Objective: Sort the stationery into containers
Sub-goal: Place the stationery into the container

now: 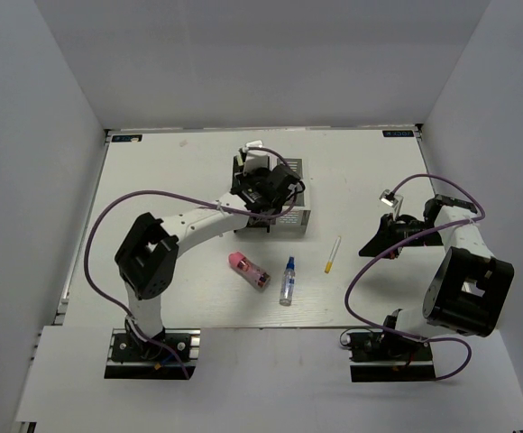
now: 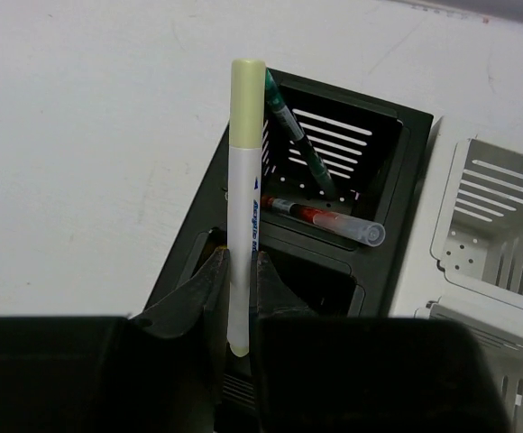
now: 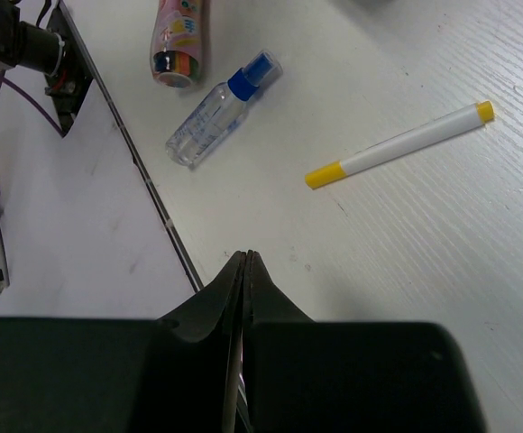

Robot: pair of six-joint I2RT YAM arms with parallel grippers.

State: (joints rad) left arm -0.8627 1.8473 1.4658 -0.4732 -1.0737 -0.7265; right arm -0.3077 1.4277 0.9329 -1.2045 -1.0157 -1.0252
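Left gripper: jaws narrow, clamped on the tail end of a white pen. The pale yellow cap sticks out well past the fingertips.

Target is the black cup, just beyond the tips and a bit to the right. The wrist view shows a green pen leaning in it and a red pen lying across it. A second black cup sits right under the fingertips. The silver-white cups are further right of the jaws.

For this drop:
- The pen's free end overlaps the black cup's left rim in the wrist view. Height above it can't be judged, so check clearance first.
- Shift right so the cap end is over the opening, not the rim.
- Tip the pen cap-down into the cup, aiming at the gap beside the red pen.
- Release low, otherwise it's likely to bounce off the red pen or hang on the rim.

On the table, nearer the bases than the left gripper: pink cylinder, blue-capped bottle, yellow-tipped pen. All three lie flat, unsorted.

Right gripper: jaws fully closed, holding nothing. The yellow-tipped pen lies ahead of its tips and to the right, with the bottle and cylinder further ahead.
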